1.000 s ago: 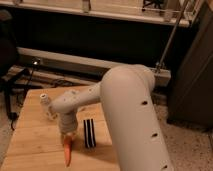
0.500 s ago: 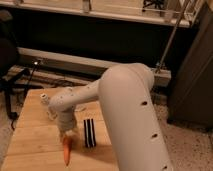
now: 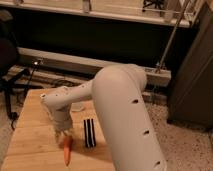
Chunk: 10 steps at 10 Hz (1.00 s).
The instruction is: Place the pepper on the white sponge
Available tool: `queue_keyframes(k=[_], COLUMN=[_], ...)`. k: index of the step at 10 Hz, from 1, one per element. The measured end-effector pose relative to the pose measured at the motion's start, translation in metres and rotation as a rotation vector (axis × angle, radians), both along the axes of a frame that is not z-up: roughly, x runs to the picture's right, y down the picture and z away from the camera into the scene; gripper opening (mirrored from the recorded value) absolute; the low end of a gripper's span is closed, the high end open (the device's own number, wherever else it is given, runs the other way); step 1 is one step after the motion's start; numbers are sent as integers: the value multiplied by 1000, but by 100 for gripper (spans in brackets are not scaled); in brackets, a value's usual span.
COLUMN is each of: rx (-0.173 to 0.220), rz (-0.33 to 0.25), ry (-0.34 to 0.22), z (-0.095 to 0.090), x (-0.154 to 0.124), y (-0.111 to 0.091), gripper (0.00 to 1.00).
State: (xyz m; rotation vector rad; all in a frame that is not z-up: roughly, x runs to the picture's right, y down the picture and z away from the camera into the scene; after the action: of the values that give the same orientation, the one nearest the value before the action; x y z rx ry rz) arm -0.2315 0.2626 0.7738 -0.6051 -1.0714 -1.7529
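The orange pepper (image 3: 67, 149) lies lengthwise at the front of the wooden table (image 3: 30, 142), with its tapered tip pointing toward the camera. My gripper (image 3: 62, 133) is right over the pepper's upper end, at the end of the big white arm (image 3: 120, 100). I cannot see whether it grips the pepper. A small pale object (image 3: 77, 106) shows partly behind the arm, and I cannot tell if it is the white sponge.
A black-and-white striped strip (image 3: 89, 132) lies just right of the pepper. The white arm covers the right part of the table. A black chair (image 3: 7, 60) stands at the left, with cables on the floor (image 3: 55, 80) behind the table.
The gripper has shifted slightly left and up, while the pepper has hardly moved. The strip has not moved.
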Motion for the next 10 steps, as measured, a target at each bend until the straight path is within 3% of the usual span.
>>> queue_keyframes(k=[3, 7, 10], rx=[-61, -103, -109], rz=[18, 22, 10], ry=[-9, 14, 29], z=[-8, -6, -2], x=[-17, -13, -6], y=[17, 24, 20], gripper=[59, 59, 32])
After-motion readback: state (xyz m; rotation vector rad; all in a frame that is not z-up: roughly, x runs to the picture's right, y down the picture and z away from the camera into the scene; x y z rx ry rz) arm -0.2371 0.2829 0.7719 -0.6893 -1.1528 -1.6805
